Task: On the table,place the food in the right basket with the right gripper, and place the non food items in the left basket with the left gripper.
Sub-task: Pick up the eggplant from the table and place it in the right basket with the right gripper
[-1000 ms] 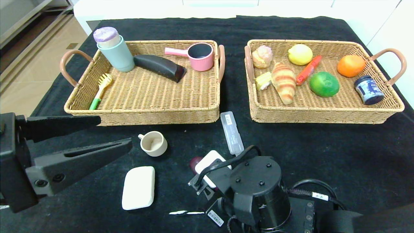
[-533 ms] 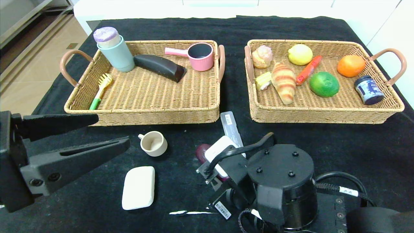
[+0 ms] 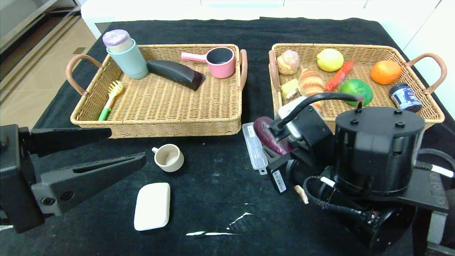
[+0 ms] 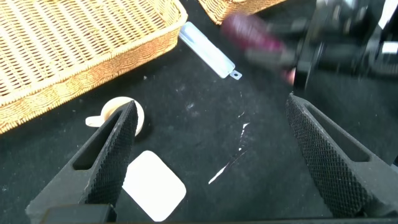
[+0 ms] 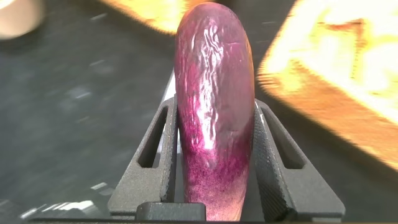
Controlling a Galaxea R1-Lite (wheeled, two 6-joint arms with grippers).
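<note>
My right gripper (image 5: 214, 155) has its fingers (image 5: 155, 158) clamped on a purple eggplant (image 5: 214, 106), one on each flank, with the eggplant's rounded end sticking out past the tips. In the head view the eggplant (image 3: 271, 135) sits right of centre, lifted off the black counter (image 3: 213, 185) and just short of the near wall of the right basket (image 3: 357, 122). That basket, in the upper right of the frame, already holds a croissant (image 3: 310, 85), a lemon (image 3: 330, 59), a lime (image 3: 355, 89), an orange (image 3: 385, 72) and a small jar (image 3: 404, 98), among other pieces.

I judge this to be the carry stage for one food item: it is gripped and raised, but not yet over the basket. The next move calls for enough height to clear the wicker rim, then travel toward the upper right to a bare patch of weave near the front, away from the croissant, before letting go.

My left gripper (image 3: 122, 145) hovers at the lower left with its fingers (image 4: 112, 149) spread wide and nothing between them. Below it on the counter wait the non-food pieces: a beige cup (image 3: 168, 157), a white soap bar (image 3: 152, 206) and a clear plastic case (image 3: 254, 145) lying just beside the eggplant. The left basket (image 3: 156, 124) stands in the upper left.
</note>
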